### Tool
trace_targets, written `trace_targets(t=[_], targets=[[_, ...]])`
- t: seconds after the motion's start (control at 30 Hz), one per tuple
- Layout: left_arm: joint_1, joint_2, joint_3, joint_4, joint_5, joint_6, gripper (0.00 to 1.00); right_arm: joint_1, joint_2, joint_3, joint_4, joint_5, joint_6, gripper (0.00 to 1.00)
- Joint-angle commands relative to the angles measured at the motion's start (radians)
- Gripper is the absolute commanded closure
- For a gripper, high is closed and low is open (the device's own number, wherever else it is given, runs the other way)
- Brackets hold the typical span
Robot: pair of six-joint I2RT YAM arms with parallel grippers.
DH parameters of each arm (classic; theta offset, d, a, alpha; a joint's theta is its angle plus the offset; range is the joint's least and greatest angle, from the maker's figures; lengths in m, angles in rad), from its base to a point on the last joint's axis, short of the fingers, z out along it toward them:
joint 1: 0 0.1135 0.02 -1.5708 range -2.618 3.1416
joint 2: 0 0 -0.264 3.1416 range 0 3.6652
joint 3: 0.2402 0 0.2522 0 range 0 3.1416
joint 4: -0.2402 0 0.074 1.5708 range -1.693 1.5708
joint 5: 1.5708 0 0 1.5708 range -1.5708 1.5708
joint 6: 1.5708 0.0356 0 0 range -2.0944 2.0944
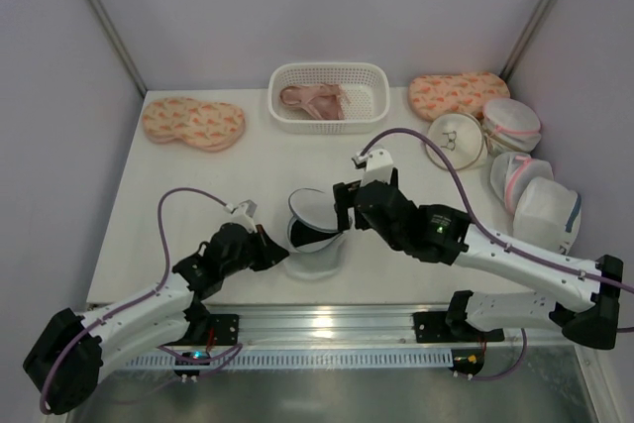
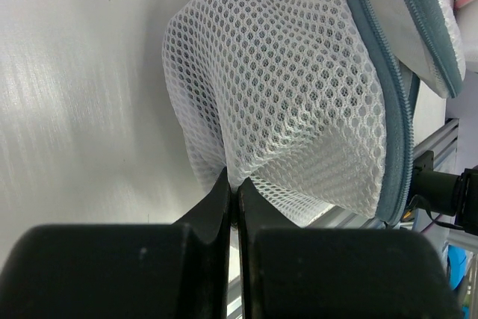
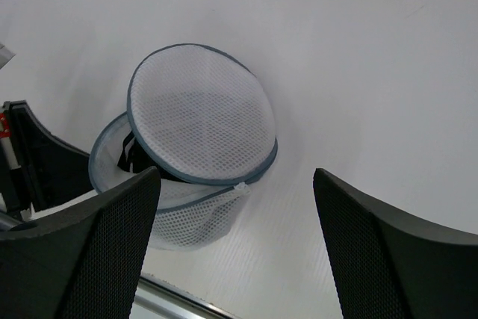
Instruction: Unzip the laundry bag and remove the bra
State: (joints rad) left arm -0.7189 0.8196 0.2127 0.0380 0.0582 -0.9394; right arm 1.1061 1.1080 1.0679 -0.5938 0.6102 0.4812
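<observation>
Currently, the laundry bag sits near the front edge of the table, between both arms. Its round, zip-rimmed lid is tilted up and open. The bra lies inside, with dark fabric showing at the opening. The left gripper is pinched together on the bag's mesh wall. The right gripper hovers just beside the lid, jaws apart, holding nothing.

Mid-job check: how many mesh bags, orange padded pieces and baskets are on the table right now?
Mesh bags: 5, the open laundry bag plus four at the right
Orange padded pieces: 2
Baskets: 1
Total: 8
</observation>
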Motion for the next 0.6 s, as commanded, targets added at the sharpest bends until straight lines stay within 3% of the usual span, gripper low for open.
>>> trace_targets(t=[0.0,0.3,0.43,0.57], targets=[[-0.002,-0.016,0.054,-0.012,0.012,0.025,1.0,0.005,0.019,0.072,0.066,-0.146,-0.093,0.14],[-0.002,-0.02,0.083,-0.033,0.011,0.027,1.0,0.089,0.217,0.075,0.179,-0.389,-0.115,0.19],[-0.002,-0.025,0.094,-0.035,0.012,0.028,1.0,0.109,0.291,0.104,0.184,-0.42,-0.092,0.3],[-0.002,-0.043,0.097,-0.062,0.011,0.027,1.0,0.109,0.329,0.098,0.181,-0.367,-0.047,0.5]])
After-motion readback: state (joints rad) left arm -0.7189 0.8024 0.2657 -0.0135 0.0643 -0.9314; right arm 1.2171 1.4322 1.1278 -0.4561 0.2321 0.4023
